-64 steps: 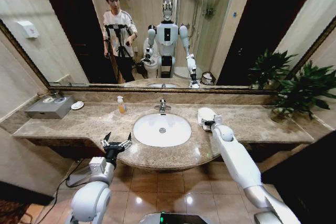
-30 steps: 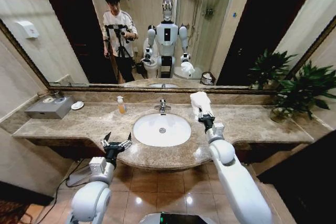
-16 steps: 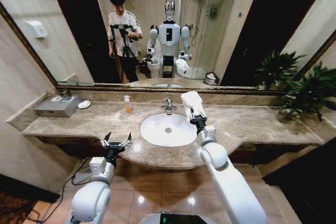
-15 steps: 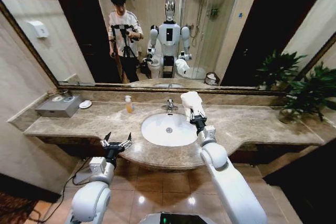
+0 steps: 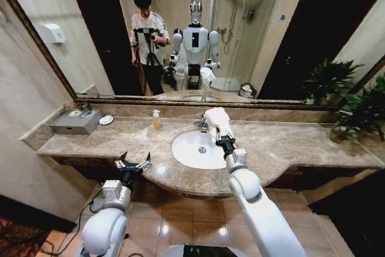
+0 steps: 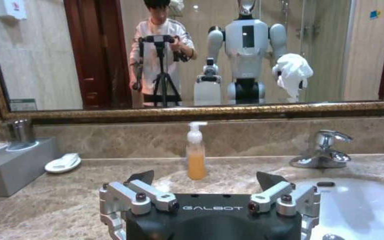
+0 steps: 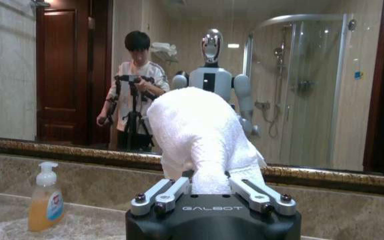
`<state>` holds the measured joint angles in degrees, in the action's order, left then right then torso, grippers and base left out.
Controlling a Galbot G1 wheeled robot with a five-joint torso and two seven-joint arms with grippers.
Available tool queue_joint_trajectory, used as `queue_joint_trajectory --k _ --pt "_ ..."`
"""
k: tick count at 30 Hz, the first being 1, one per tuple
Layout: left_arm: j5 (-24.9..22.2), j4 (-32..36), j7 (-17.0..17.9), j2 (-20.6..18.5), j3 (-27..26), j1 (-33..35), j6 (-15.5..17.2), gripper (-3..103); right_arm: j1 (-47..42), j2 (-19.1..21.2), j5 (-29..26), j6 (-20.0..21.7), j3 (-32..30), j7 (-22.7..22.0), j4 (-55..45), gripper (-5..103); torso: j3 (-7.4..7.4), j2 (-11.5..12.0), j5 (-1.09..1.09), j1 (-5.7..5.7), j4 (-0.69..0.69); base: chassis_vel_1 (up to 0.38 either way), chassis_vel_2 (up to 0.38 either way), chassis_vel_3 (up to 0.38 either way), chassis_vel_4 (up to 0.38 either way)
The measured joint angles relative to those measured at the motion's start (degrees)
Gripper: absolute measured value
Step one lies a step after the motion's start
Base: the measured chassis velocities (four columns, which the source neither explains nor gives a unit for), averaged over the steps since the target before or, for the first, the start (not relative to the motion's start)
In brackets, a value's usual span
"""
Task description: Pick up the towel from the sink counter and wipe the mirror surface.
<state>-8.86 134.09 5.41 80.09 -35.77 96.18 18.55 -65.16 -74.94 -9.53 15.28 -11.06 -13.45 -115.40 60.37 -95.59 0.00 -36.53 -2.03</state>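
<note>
My right gripper point(image 5: 223, 139) is shut on the white fluffy towel point(image 5: 218, 121), holding it up over the back right rim of the white oval basin point(image 5: 195, 151), close to the chrome tap point(image 5: 201, 124). In the right wrist view the towel point(image 7: 202, 135) rises out of the right gripper point(image 7: 211, 184) as a thick wad facing the mirror point(image 7: 312, 90). The wide bronze-framed mirror point(image 5: 271, 40) stands behind the marble sink counter point(image 5: 289, 142). My left gripper point(image 5: 133, 164) hangs open at the counter's front edge, left of the basin; its fingers point(image 6: 142, 176) are spread with nothing between them.
An orange soap bottle point(image 5: 156, 120) stands left of the tap. Farther left sit a small white dish point(image 5: 106, 120) and a grey box point(image 5: 75, 121). A potted plant point(image 5: 355, 112) fills the counter's right end. A person with a tripod shows in the mirror's reflection.
My right gripper lifted the towel off the counter right of the basin and carried it left, up over the basin's back rim. The head camera moved; the left arm stayed put.
</note>
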Motion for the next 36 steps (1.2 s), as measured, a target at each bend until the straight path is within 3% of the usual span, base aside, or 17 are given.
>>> queue_joint_trajectory --k 36 --pt "0.0 0.0 0.0 0.0 0.0 0.0 0.0 100 -1.4 0.4 -0.2 0.4 -1.1 1.0 -1.2 14 0.00 0.0 -0.01 0.02 -0.02 0.000 0.002 0.001 -0.002"
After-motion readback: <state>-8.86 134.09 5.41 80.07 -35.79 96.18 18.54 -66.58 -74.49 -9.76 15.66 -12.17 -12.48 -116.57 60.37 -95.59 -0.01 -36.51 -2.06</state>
